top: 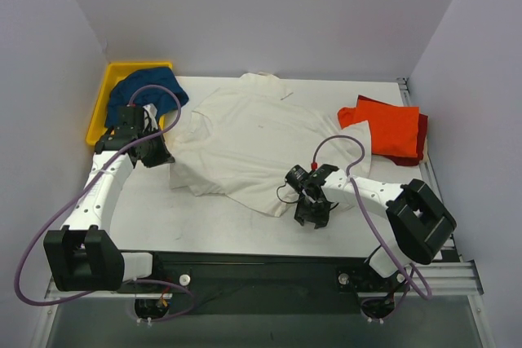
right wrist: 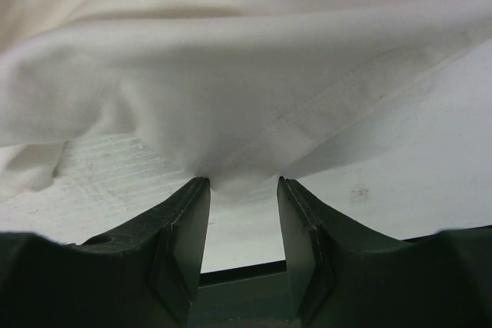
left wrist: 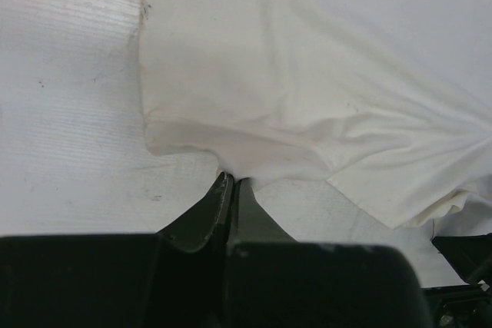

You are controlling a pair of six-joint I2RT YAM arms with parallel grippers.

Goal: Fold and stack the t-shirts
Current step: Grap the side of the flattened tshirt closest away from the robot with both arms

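Observation:
A large off-white t-shirt (top: pixel 253 140) lies spread and rumpled across the middle of the table. My left gripper (top: pixel 157 152) is at its left edge, and in the left wrist view the gripper (left wrist: pixel 232 179) is shut on a pinch of that shirt's (left wrist: pixel 292 74) edge. My right gripper (top: pixel 313 211) sits at the shirt's near right hem. In the right wrist view this gripper (right wrist: pixel 242 183) is open, and the hem of the shirt (right wrist: pixel 246 59) lies at the fingertips without being clamped. A folded orange-red t-shirt (top: pixel 391 126) rests on a dark red one (top: pixel 422 140) at the right. A dark blue t-shirt (top: pixel 147 91) hangs out of the bin.
A yellow plastic bin (top: pixel 108 87) stands at the back left corner, just behind my left arm. Grey walls close in the table on three sides. A black rail (top: pixel 245 262) runs along the near edge between the arm bases.

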